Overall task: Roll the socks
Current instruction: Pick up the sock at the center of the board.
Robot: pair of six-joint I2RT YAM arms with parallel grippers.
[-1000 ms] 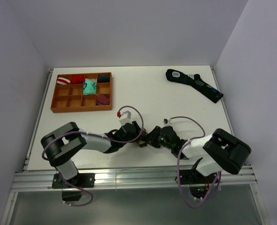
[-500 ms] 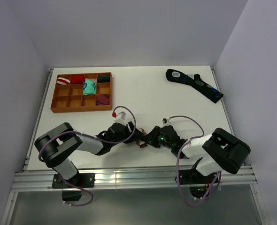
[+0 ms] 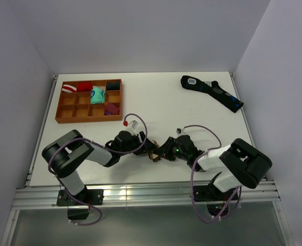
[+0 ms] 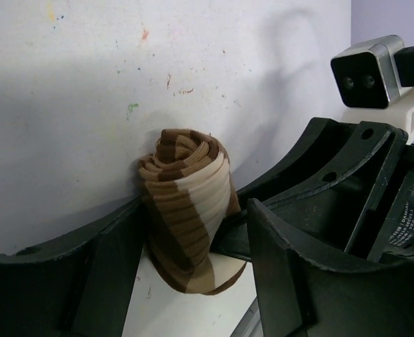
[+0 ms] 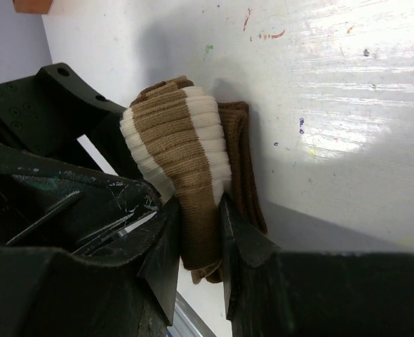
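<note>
White surface [image 3: 166, 102] carries everything. Both arms reach low across it and meet to the near right of the tray [image 3: 88, 120], the left arm [image 3: 97, 154] coming in from the tray's side and the right arm [image 3: 212, 156] from the other.

The tray is wooden, open-topped and split into twelve compartments, four across and three deep. Well to its right, level with its far edge, a dark sock [image 3: 212, 92] with blue patches and a pale label lies flat and unrolled.

The brown-and-cream striped sock roll [image 4: 189, 210] sits on the surface where the arms meet, near the tray's near right corner. The right fingers [image 5: 245, 256] are pinched tight on it, with the ribbed cloth squeezed between them. The left fingers [image 4: 102, 267] stand spread on either side of the roll, one against it and the other just beside it. Whether they press on it I cannot tell.

Five compartments hold rolled socks. In the far row:
- a red-and-white striped roll [image 3: 68, 88] at the left end
- a red roll [image 3: 84, 86] next to it
- a dark blue roll [image 3: 113, 86] at the right end

A teal roll [image 3: 97, 95] fills the third compartment of the middle row, and a purple roll [image 3: 111, 108] lies in the near row's right end.
</note>
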